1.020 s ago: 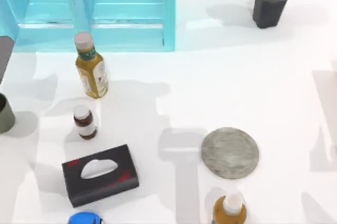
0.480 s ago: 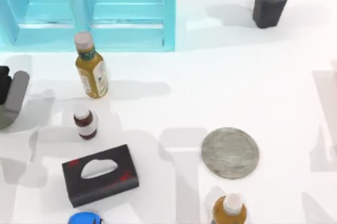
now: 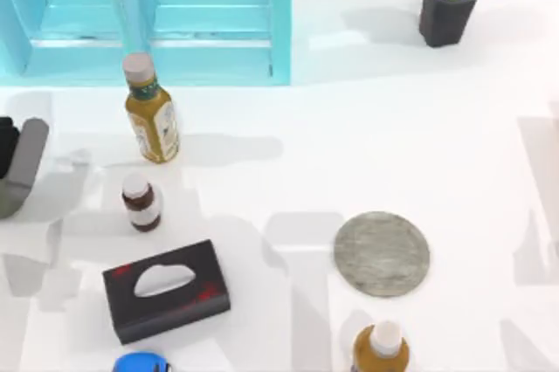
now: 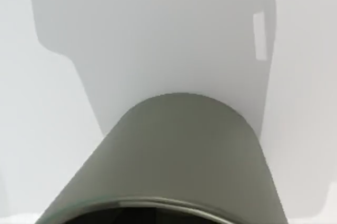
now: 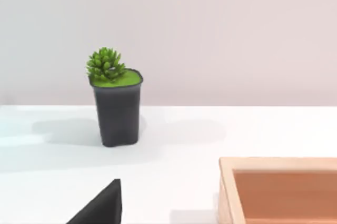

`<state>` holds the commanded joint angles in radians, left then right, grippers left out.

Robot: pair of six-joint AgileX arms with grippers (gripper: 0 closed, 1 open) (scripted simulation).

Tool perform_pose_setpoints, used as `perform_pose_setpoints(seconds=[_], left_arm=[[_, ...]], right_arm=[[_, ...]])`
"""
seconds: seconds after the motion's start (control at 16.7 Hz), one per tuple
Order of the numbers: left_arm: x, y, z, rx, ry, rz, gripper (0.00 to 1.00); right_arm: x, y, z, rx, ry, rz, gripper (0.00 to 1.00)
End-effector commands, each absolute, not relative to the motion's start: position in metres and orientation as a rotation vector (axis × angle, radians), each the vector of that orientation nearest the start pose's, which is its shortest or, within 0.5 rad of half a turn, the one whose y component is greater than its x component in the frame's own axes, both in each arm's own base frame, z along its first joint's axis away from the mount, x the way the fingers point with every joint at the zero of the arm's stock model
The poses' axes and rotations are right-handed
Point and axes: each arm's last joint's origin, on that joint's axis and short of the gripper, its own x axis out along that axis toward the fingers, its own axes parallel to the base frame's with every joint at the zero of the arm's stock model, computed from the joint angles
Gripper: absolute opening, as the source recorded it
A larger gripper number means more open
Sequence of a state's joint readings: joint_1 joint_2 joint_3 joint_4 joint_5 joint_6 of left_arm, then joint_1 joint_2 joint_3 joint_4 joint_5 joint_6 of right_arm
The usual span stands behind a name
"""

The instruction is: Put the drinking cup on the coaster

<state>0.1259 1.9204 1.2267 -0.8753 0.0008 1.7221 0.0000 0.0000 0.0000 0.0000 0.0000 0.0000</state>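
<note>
Left gripper (image 3: pixel 5 147) holding the drinking cup (image 3: pixel 21 167) has nudged slightly rightward since before.

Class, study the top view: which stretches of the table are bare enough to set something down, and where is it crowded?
Bare: the wide stretch between the plant pot and the coaster, and the middle strip between the tall bottle and the coaster. Crowded: the left side, where the small brown bottle, tissue box and drinking cup cluster.

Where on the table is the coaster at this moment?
In the top view the coaster lies flat on the table right of centre, near the front edge, just behind an orange-brown bottle and well to the right of the black tissue box.
</note>
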Motion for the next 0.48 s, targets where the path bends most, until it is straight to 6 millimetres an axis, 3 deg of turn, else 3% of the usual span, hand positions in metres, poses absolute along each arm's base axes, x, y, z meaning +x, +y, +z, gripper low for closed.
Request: perform_pose_setpoints(seconds=[0.48], left_arm=[[0.3401,0.0454,0.1382,1.225,1.199,-1.222,0.02]], right_arm=[[0.1057,-0.0012,0.1600,0.000,0.000,0.000,1.00]])
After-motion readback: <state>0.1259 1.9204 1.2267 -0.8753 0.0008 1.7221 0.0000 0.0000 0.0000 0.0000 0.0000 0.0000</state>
